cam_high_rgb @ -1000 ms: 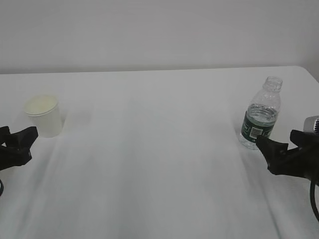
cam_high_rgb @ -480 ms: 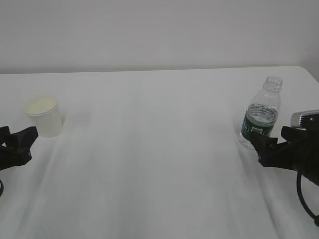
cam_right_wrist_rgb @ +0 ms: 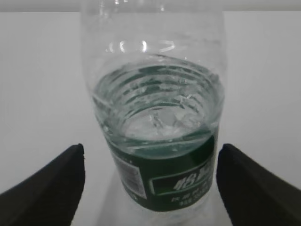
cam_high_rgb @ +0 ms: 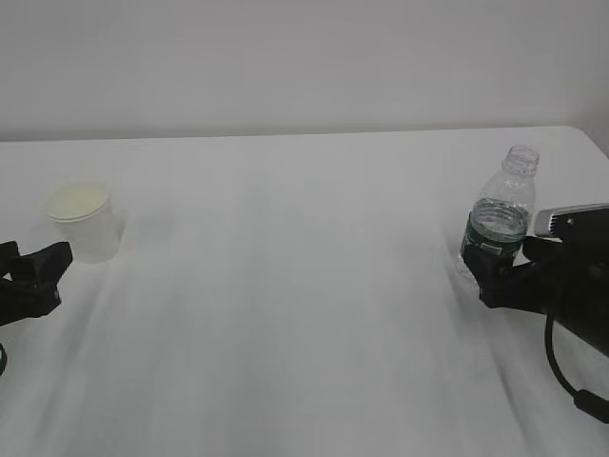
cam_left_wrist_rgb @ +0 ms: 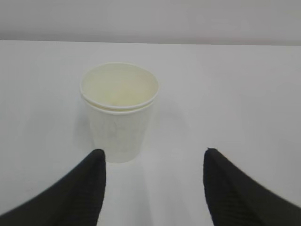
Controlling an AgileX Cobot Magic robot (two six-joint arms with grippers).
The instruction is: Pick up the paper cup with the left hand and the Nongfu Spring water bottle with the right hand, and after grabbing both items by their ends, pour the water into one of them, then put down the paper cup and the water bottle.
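The white paper cup [cam_high_rgb: 85, 221] stands upright at the left of the table. My left gripper [cam_high_rgb: 43, 271] is open just short of it, low over the cloth. In the left wrist view the paper cup [cam_left_wrist_rgb: 119, 111] stands ahead of the left gripper [cam_left_wrist_rgb: 153, 157], toward its left finger, mostly in line with the gap. The Nongfu Spring water bottle [cam_high_rgb: 499, 227] stands capless at the right, water [cam_right_wrist_rgb: 157, 120] partly filling it. My right gripper [cam_high_rgb: 497, 278] is open at the bottle's lower part. In the right wrist view the Nongfu Spring water bottle [cam_right_wrist_rgb: 162, 174] fills the space between the open fingers of the right gripper [cam_right_wrist_rgb: 150, 155], neither finger touching it.
A white cloth covers the table [cam_high_rgb: 304, 305]; its far edge meets a pale wall. The table's right edge [cam_high_rgb: 598, 148] lies to the right of the bottle.
My right gripper has come down and moved forward, so its fingers now flank the bottle's label. The left gripper and the cup have not moved.
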